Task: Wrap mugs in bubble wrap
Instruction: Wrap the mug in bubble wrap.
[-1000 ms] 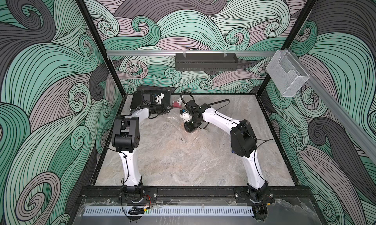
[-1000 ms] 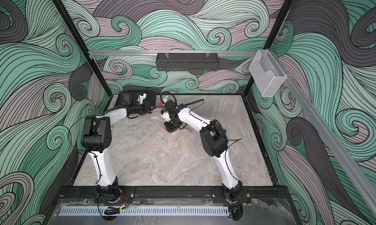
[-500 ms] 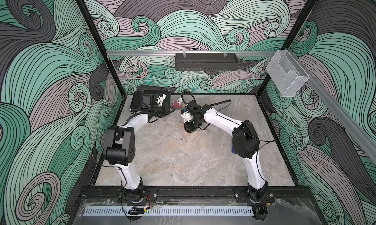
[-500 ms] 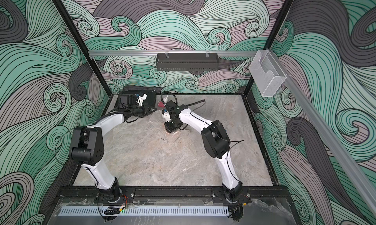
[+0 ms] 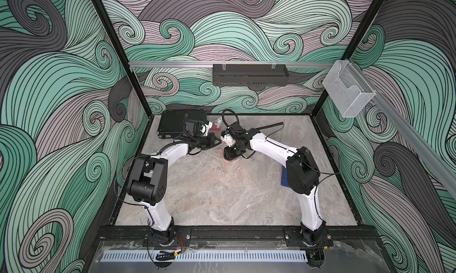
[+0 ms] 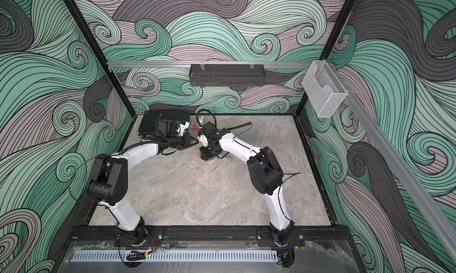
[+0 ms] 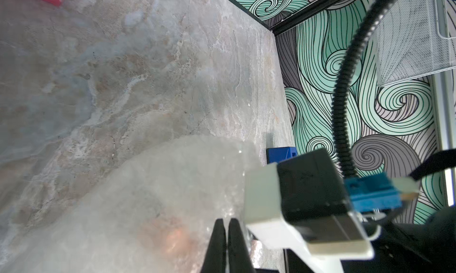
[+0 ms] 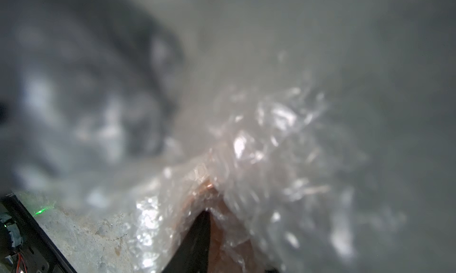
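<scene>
Bubble wrap [image 7: 148,197] edge in left gripper [image 5: 219,143], right gripper [image 5: 227,158] alongside, near tabletop [image 5: 222,197] open

Orange mug [image 8: 206,189], faint beneath crumpled, glinting bubble wrap [image 8: 261,126] on table [image 5: 222,197]

Table [image 5: 222,200] holds bubble wrap [image 8: 259,126], black case [image 5: 176,122], perhaps dispenser [image 5: 283,178].

Both top views are bright and evenly lit, with only soft, faint shadows on the surface [image 5: 222,197]. The straight frame posts [image 5: 117,49] lean outward toward the picture edges. In the left wrist view the far surface is sharp, but the bubble wrap [image 7: 172,197] close to the lens is a milky blur. The right wrist view is mostly out of focus, with white glare sparkling on the wrap.
</scene>
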